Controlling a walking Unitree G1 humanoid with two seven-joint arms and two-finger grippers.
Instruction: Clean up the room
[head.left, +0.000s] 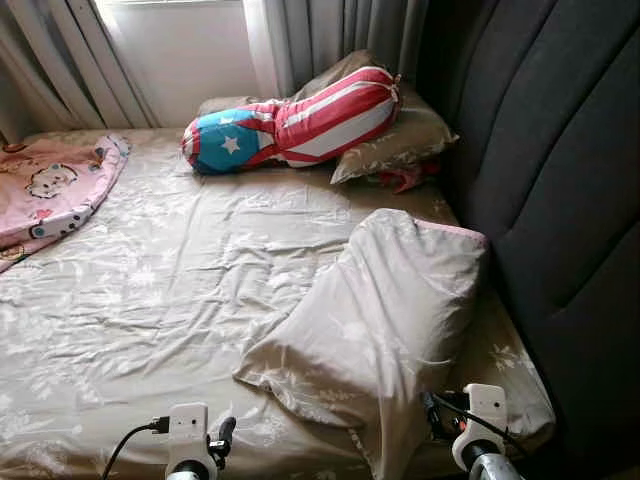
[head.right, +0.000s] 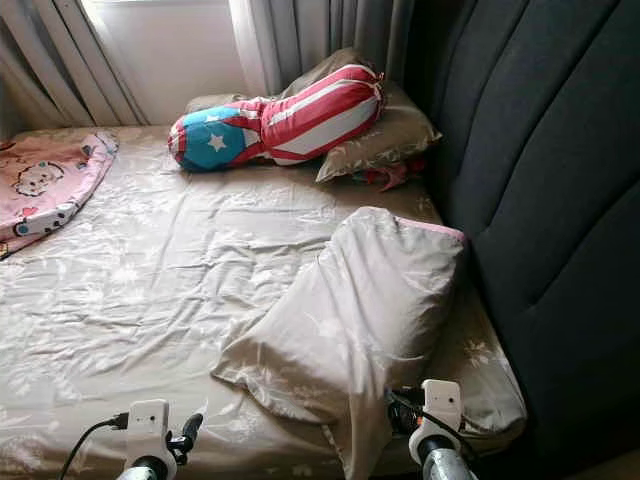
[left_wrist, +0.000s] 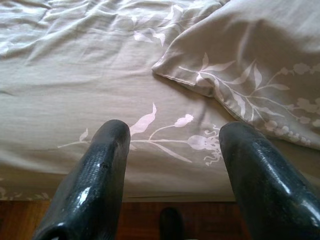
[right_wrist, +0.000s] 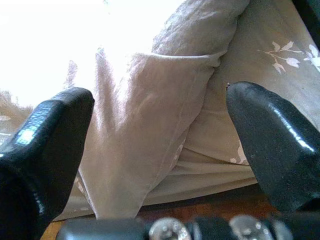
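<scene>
Right gripper (right_wrist: 159, 150): fingers spread wide, nothing between them, poised at the near side edge of the bed. Straight ahead, just beyond the fingertips, the hanging lower corner of the loose pillow (head.left: 385, 310). Left gripper (left_wrist: 172, 165): likewise parted and empty, over bare bedsheet (head.left: 170, 290), with the pillow's near corner ahead and off toward the right arm's side.

Pillow lying askew, long axis running from the near side edge up toward the dark padded headboard (head.left: 560, 170), top end propped near it, lower end drooping over the mattress edge. Nearer the right gripper; judged the natural arm for a first grasp.

Materials: pillowcase and sheet in matching taupe cotton, pale leaf print, soft and heavily creased. Likely to bunch under a pinch.

Farther out: striped star-patterned bolster (head.left: 290, 125) resting on a second pillow (head.left: 400, 140) by the curtains (head.left: 340, 35); pink cartoon blanket (head.left: 50, 185) at the far left edge.
</scene>
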